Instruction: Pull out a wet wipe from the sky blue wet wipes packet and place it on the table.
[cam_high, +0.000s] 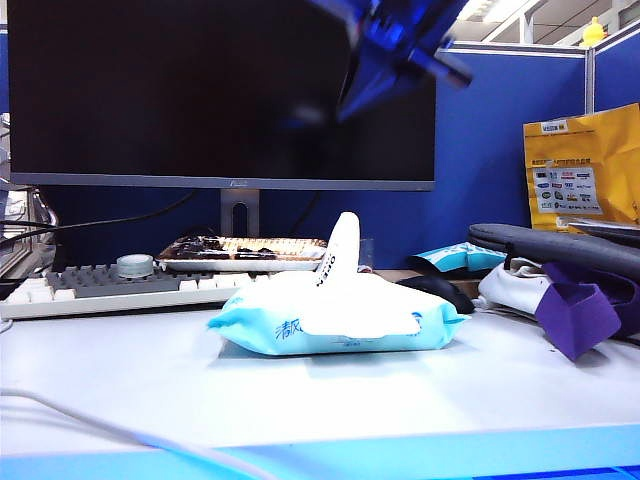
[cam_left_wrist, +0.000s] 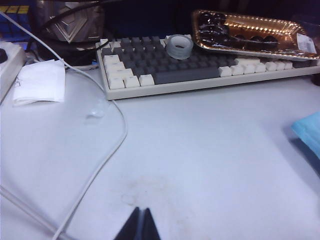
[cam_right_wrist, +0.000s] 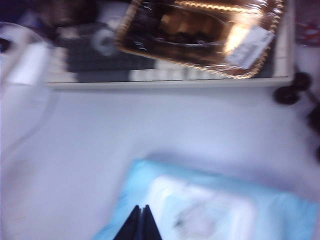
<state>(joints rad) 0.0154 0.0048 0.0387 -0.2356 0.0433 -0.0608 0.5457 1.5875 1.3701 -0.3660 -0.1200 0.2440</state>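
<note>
While hanging high at the upper middle of the exterior picture, right gripper (cam_high: 400, 50), blurred blue and dark, in front of the black monitor (cam_high: 220, 90); fingers (cam_right_wrist: 141, 225) pressed together to one dark point, nothing between them. Directly beneath, at picture centre, the sky blue wet wipes packet (cam_high: 335, 322), lying flat on the pale surface (cam_high: 120, 380), white label flap (cam_high: 342, 250) standing upright from its top. No pulled-out wet wipe to be made out; packet's white top blurred in the right wrist picture.

Left gripper (cam_left_wrist: 141, 227) low over the bare surface, fingers likewise shut to a point, holding nothing, near a thin white cable (cam_left_wrist: 107, 155). Corner of the packet at the right edge of that picture, well apart from those fingers.

Farther back, left of centre: grey and white keyboard (cam_high: 110, 285) with a small translucent ring (cam_high: 134, 265) resting on its keys. Just right of that, below the monitor stand, a gold-rimmed tray (cam_high: 245, 252) of dark sweets. Right of the packet, a black mouse (cam_high: 440, 290); further right, a purple folded cloth (cam_high: 585, 310). Upper right, a yellow bag (cam_high: 585, 165) against the blue partition (cam_high: 480, 150).
</note>
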